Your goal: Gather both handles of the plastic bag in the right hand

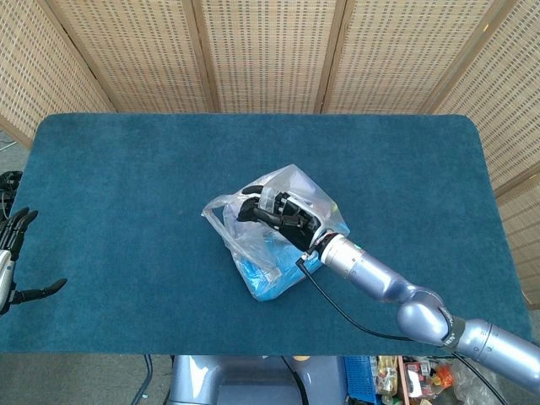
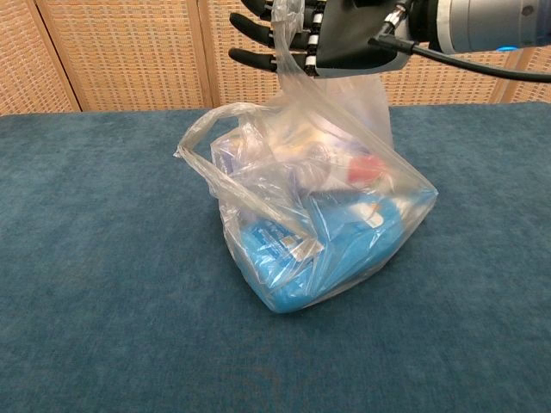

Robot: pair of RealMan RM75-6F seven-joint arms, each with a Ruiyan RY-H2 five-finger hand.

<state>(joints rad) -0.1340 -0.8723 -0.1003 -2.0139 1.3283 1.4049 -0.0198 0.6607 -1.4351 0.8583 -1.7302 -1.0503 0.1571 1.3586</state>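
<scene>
A clear plastic bag with a blue pack and a red-capped item inside sits mid-table. My right hand is raised above the bag's top. One handle is hooked over its fingers and pulled taut upward. The other handle stands as a free loop on the bag's left side, apart from that hand. My left hand hangs off the table's left edge, fingers spread and holding nothing. It is out of the chest view.
The blue cloth-covered table stretches around the bag on all sides. Wicker screen panels stand behind the far edge. A black cable trails from my right forearm over the table's front.
</scene>
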